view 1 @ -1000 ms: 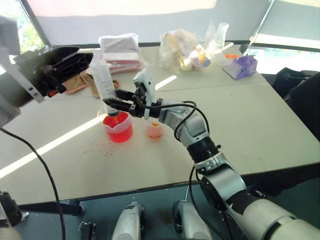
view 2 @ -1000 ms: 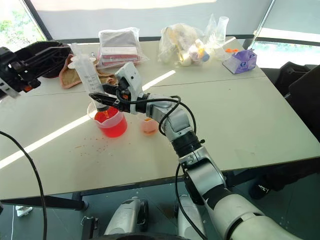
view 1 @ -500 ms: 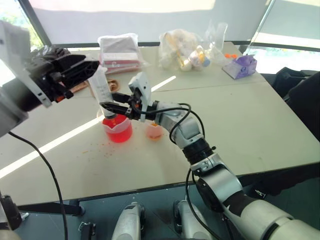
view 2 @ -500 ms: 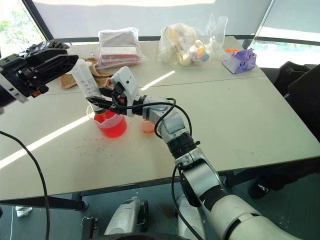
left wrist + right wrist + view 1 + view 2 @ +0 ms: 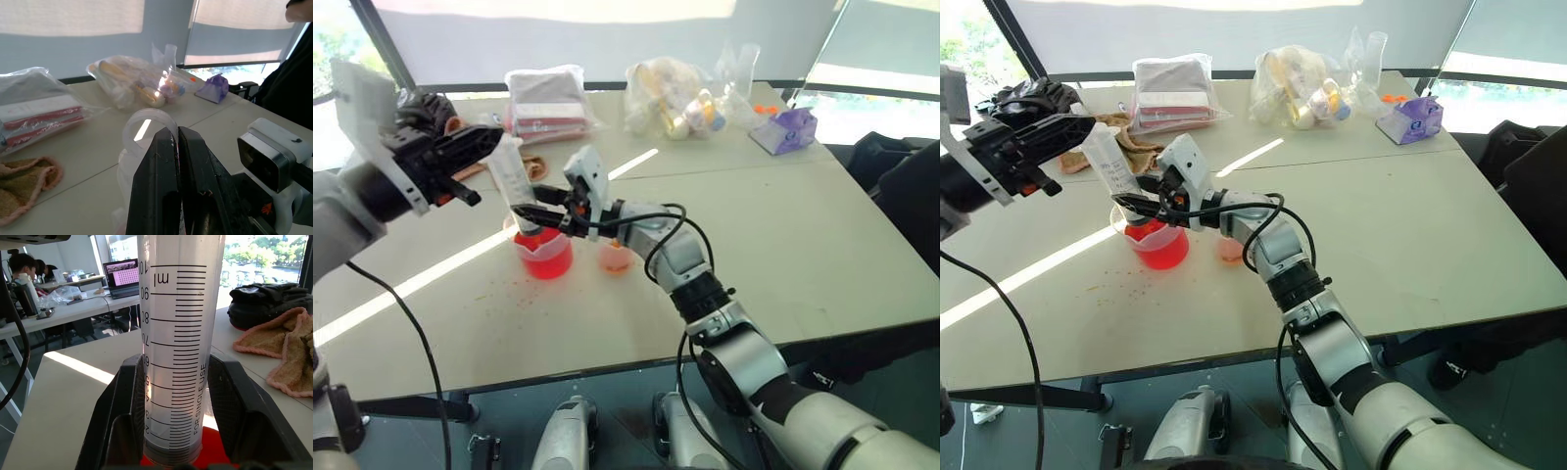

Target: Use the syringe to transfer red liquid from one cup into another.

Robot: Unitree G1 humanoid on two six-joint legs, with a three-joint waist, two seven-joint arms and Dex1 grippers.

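Observation:
The syringe [image 5: 516, 183] stands nearly upright, its lower end in the wide spouted cup [image 5: 546, 259], which holds red liquid [image 5: 1161, 251]. My right gripper [image 5: 525, 211] reaches in from the right and is shut on the lower barrel [image 5: 175, 347]. My left gripper [image 5: 495, 143] comes from the left and is shut at the syringe's top. Its fingers [image 5: 164, 161] are pressed together over the clear plunger ring [image 5: 139, 122]. The smaller cup [image 5: 615, 257] stands just right of the beaker with a little pale orange liquid in it.
A pink packet in plastic [image 5: 548, 103], a bag of small items [image 5: 671, 98] and a purple box [image 5: 785, 130] lie at the table's back. A tan cloth [image 5: 1131, 147] lies behind the syringe. Red droplets [image 5: 504, 284] spot the tabletop. A dark bag [image 5: 1528, 166] sits at the back left.
My left gripper has sunk a little toward the syringe's top and shut on the plunger ring. The right gripper has kept the barrel where it was.

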